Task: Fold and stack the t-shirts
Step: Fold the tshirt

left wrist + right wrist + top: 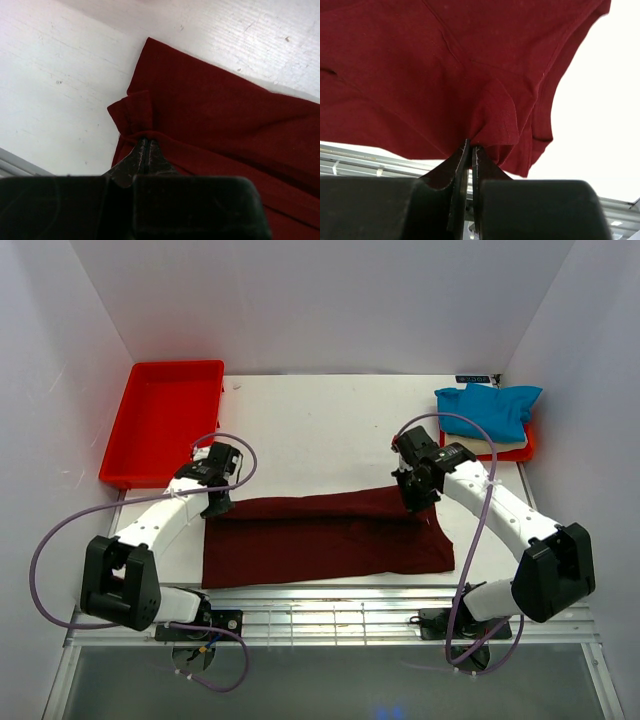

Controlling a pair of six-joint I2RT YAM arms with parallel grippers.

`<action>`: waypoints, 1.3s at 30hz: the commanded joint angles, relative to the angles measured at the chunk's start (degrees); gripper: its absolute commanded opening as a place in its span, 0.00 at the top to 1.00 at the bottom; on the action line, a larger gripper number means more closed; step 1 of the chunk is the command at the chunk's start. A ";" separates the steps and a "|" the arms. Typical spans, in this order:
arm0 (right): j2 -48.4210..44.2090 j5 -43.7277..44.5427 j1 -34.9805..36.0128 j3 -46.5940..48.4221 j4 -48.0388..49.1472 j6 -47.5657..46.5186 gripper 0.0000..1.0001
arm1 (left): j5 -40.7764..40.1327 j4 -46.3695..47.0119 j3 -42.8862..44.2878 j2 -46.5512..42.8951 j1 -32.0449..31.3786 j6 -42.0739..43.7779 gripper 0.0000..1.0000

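Observation:
A dark maroon t-shirt (325,540) lies folded in a long band across the near middle of the table. My left gripper (219,506) is shut on its far left corner (135,117). My right gripper (420,502) is shut on its far right corner, where the cloth bunches up at the fingertips (492,117). A bright blue t-shirt (487,408) rests on a cream t-shirt (497,445) at the far right.
An empty red tray (165,420) stands at the far left. A second red tray (528,445) under the blue and cream shirts shows only at its edge. White walls close in the table on three sides. A metal rail (330,615) runs along the near edge.

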 commanded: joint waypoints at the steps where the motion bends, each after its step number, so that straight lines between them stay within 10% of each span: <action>1: -2.38 2.29 0.49 -1.12 -2.84 2.61 0.92 | 0.96 -4.43 3.96 1.92 -0.54 -0.07 0.99; 6: -2.03 4.05 1.64 -1.73 -5.12 4.19 0.91 | 2.99 -13.73 7.22 8.69 -1.33 -0.60 0.64; 9: -1.50 6.68 2.16 -1.91 -7.32 5.95 0.72 | 4.05 -18.22 8.10 9.49 -2.20 -2.00 0.45; 17: -1.50 9.77 2.52 3.62 -6.20 6.66 0.63 | 0.53 -18.59 10.48 2.28 -4.76 -6.49 0.52; 30: 11.68 -5.43 2.43 5.65 14.11 2.00 0.63 | 0.97 -5.07 12.06 16.69 -5.02 -3.85 0.89; 39: 19.15 -7.20 2.43 8.10 21.15 -2.04 0.62 | 2.72 -0.40 10.39 21.70 -5.11 -3.24 0.93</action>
